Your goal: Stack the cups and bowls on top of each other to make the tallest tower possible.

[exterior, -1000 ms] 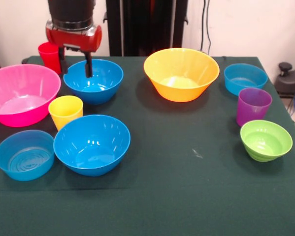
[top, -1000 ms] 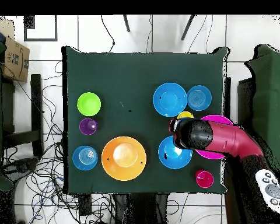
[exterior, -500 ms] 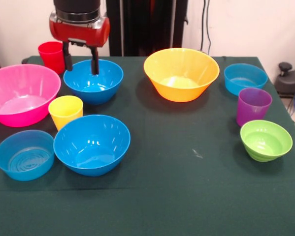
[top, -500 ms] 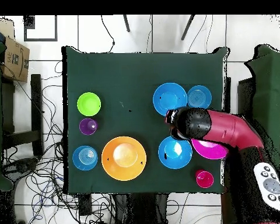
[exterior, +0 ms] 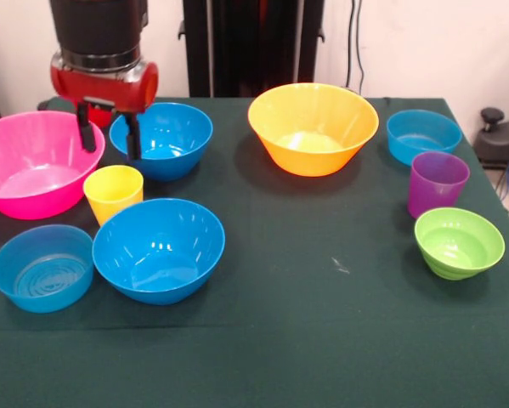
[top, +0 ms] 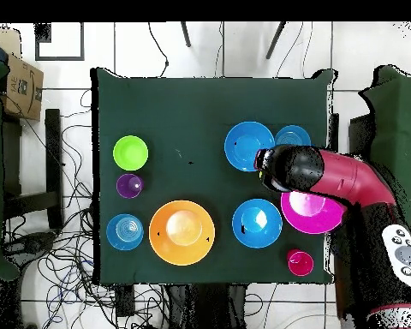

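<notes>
My gripper [exterior: 109, 138] hangs open and empty just above and behind the yellow cup [exterior: 113, 193], between the pink bowl [exterior: 35, 161] and the far deep blue bowl [exterior: 171, 136]. The near deep blue bowl [exterior: 158, 249] and a small light-blue bowl [exterior: 42, 266] sit in front. The yellow-orange bowl [exterior: 313, 127], second light-blue bowl [exterior: 423, 134], purple cup [exterior: 437, 183] and green bowl [exterior: 458, 242] stand to the right. The red cup [top: 300, 261] shows fully only overhead; the arm partly hides it in the front view. All pieces stand apart; no tower stands.
In the overhead view the red arm [top: 333, 178] reaches in from the right and covers the yellow cup. The green table [exterior: 322, 340] shows bare cloth at the front and middle. A black post stands behind the table.
The gripper has moved from over the far blue bowl to the left and nearer the camera in the front view, now above the yellow cup. The cups and bowls have not moved.
</notes>
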Controlling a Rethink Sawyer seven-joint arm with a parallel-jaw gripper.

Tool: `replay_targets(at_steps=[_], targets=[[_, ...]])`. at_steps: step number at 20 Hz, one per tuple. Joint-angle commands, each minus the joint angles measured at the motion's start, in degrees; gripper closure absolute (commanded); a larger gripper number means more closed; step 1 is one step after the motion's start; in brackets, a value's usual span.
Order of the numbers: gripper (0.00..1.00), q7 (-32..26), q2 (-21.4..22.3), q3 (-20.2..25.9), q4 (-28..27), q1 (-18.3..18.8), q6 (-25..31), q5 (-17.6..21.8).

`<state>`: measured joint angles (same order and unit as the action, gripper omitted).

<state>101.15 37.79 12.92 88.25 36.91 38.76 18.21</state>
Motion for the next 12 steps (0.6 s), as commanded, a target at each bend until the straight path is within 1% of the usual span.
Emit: replay_targets(at_steps=[1,3,9,12], targets=[[0.0,-2.83,-7.23,2.04,-5.0,0.19,0.37,2.99],[0.0,-2.69,-7.58,2.03,-5.16,0.28,-0.1,3.09],[0.0,-1.65,-5.62,1.77,-3.79,-0.39,0.76,2.27],[0.0,-1.24,-5.78,1.61,-3.2,-0.42,0.25,2.28]])
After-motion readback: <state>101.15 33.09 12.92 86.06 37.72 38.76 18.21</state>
